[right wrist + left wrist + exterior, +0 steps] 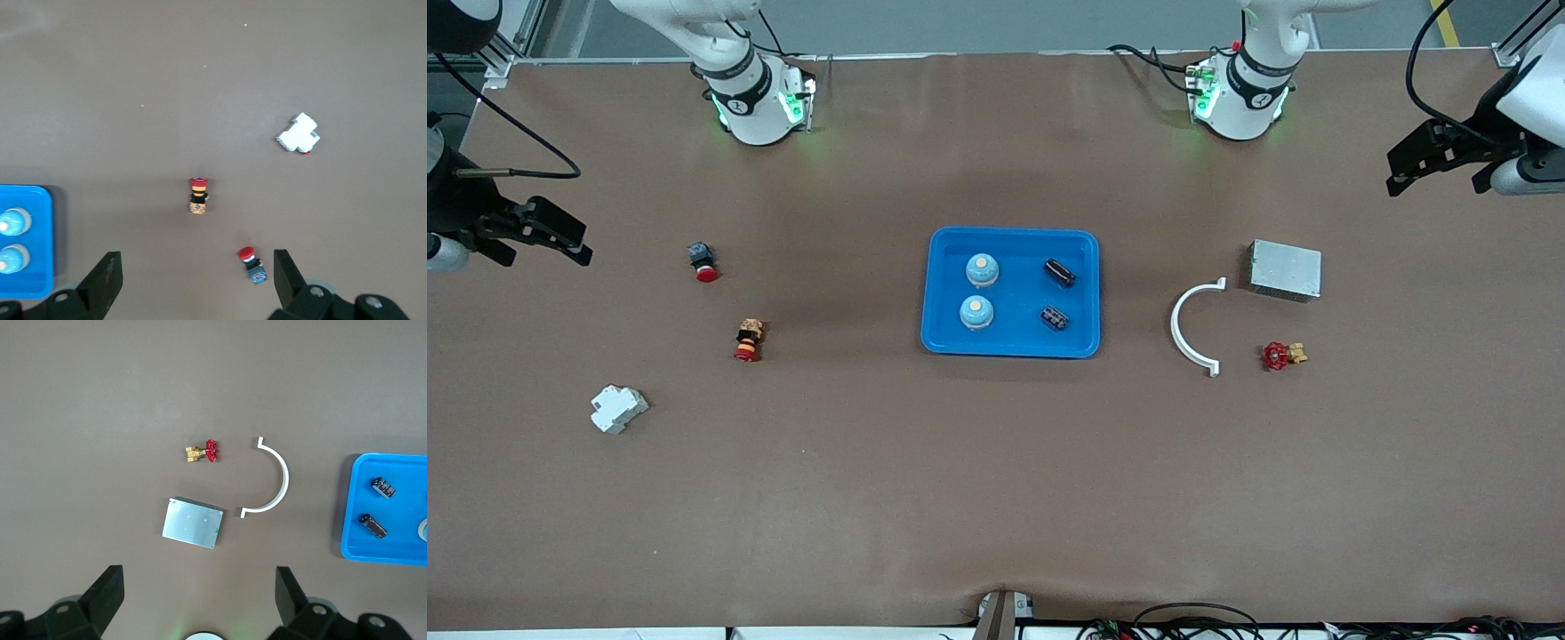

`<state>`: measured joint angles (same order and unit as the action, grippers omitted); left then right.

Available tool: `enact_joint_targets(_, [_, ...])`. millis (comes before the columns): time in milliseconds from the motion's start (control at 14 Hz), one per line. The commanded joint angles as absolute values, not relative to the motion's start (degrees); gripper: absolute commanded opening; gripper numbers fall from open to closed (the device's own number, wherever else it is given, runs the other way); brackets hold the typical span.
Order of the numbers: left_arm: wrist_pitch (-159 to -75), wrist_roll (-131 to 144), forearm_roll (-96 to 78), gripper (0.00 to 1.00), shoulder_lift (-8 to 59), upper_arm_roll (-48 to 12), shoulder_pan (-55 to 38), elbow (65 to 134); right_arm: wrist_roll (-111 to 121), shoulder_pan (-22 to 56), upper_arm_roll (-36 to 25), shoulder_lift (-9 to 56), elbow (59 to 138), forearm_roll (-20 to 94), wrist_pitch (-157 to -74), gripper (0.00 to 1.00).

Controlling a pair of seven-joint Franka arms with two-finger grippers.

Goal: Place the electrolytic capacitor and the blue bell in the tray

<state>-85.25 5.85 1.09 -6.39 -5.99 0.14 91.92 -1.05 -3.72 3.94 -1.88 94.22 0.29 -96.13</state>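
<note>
Bright-blue plastic, the tray already holds both blue bells and both electrolytic capacitors. Your right tool hangs fingers apart, well off toward its end of the surface; so does the left tool. Both wait. You'd judge the bells light and domed, best pinched across the body; the capacitors small, stiff, prone to roll.

On the brown tabletop lie a grey metal box, a small red-and-brass valve and a white curved bracket, all apart from each other. A corner of the blue tray shows, with two dark electrolytic capacitors in it. The left gripper has its black fingers spread wide, holding nothing
</note>
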Motion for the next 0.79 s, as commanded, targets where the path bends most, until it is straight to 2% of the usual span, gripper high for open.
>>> enact_joint_targets(0, [-84.55, 5.98, 2.29, 1.0, -7.29, -6.59, 0.53, 92.11, -0.88, -3.87, 4.48, -2.64, 94.31, -1.58, -94.93, 1.0])
enact_joint_targets(717, [-84.46, 5.01, 2.2, 1.0, -6.59, -6.33, 0.88, 91.14, -0.97, -4.04, 4.39, -3.08, 94.66, -1.14, -94.48, 1.0])
